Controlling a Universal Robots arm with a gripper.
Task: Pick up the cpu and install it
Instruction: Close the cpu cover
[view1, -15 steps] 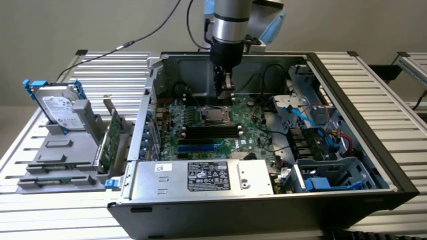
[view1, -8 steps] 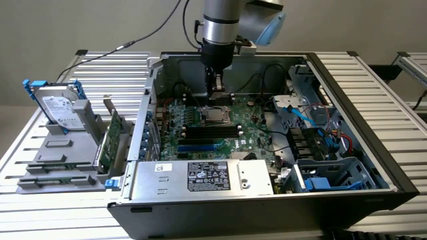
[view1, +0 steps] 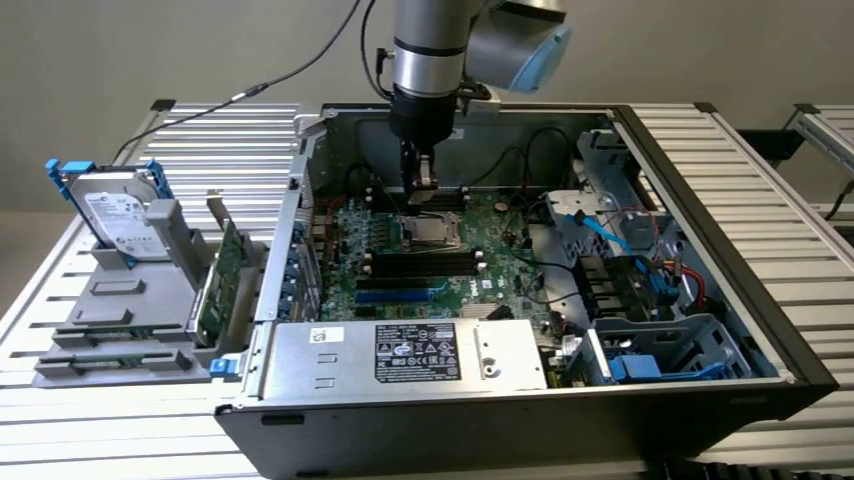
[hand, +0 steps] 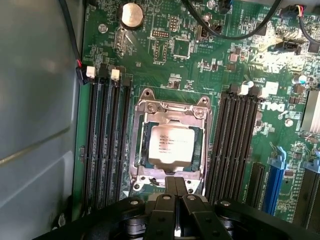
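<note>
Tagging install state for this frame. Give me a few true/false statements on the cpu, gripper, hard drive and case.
1. The cpu lies inside the socket frame on the motherboard. True.
2. The gripper is shut on the cpu. False: the gripper is shut with nothing between its fingers, and the cpu lies flat in the socket.
3. The hard drive stands outside the case, in a grey holder at the exterior view's left. True.
4. The case is closed by a side panel. False: it lies open, with the arm reaching down into it over the socket.
</note>
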